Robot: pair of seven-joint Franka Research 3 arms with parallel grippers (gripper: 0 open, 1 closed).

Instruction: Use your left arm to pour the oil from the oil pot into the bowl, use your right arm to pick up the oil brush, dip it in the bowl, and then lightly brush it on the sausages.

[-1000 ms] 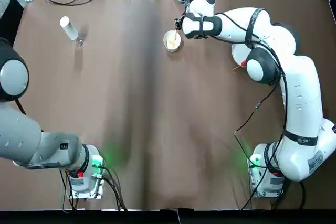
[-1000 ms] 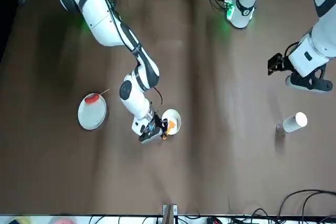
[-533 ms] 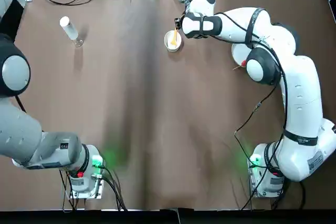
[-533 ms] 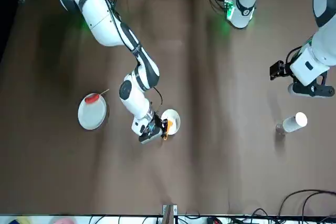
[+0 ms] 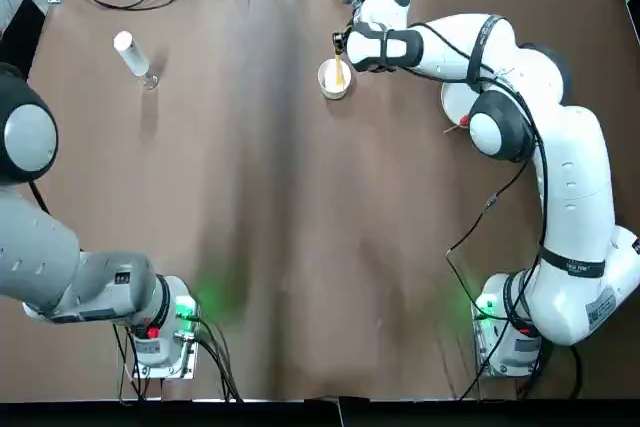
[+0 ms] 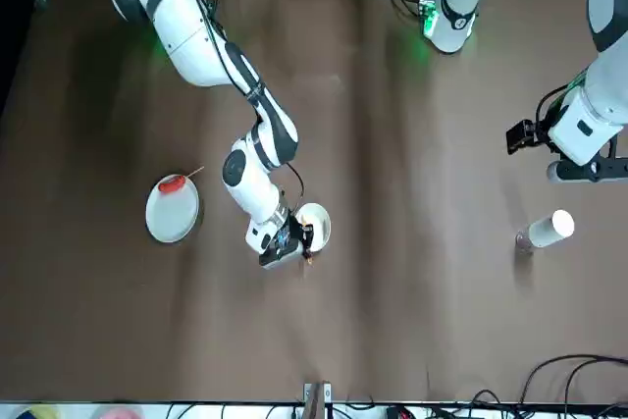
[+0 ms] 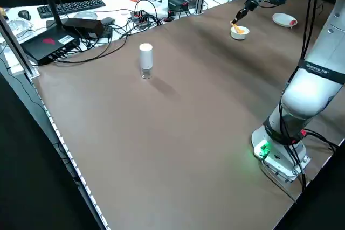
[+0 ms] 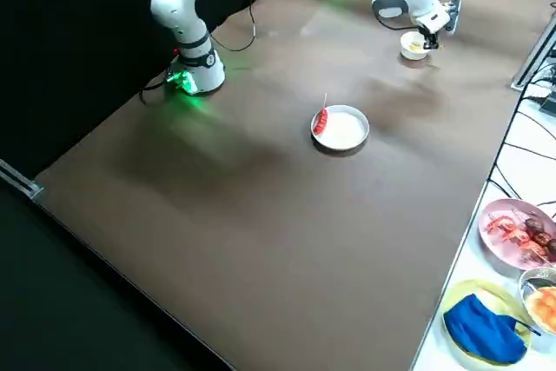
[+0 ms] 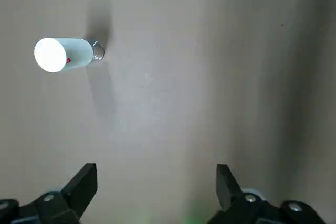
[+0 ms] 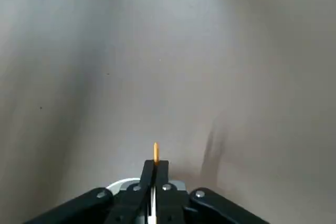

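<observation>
My right gripper (image 5: 343,50) is shut on the oil brush (image 5: 338,69), whose yellow handle rises steeply out of the small white bowl (image 5: 333,84) at the far middle of the table. In the right wrist view the fingers (image 10: 148,174) pinch the handle tip (image 10: 156,151) above the bowl's rim (image 10: 122,185). The oil pot (image 5: 133,57) stands alone at the far left, white cap on. My left gripper (image 6: 520,136) hangs open and empty above the table near the pot (image 9: 65,54). The sausage (image 8: 321,120) lies on the edge of the white plate (image 8: 346,130).
In the top view the right arm's elbow covers most of the plate (image 5: 450,105). Cables, a keyboard and boxes (image 7: 70,25) lie past the far edge. Dishes of food and a blue cloth (image 8: 486,332) sit on a side table at the robot's right.
The brush handle has stayed at a slant in the bowl as my right gripper shifted slightly. My left arm has barely moved.
</observation>
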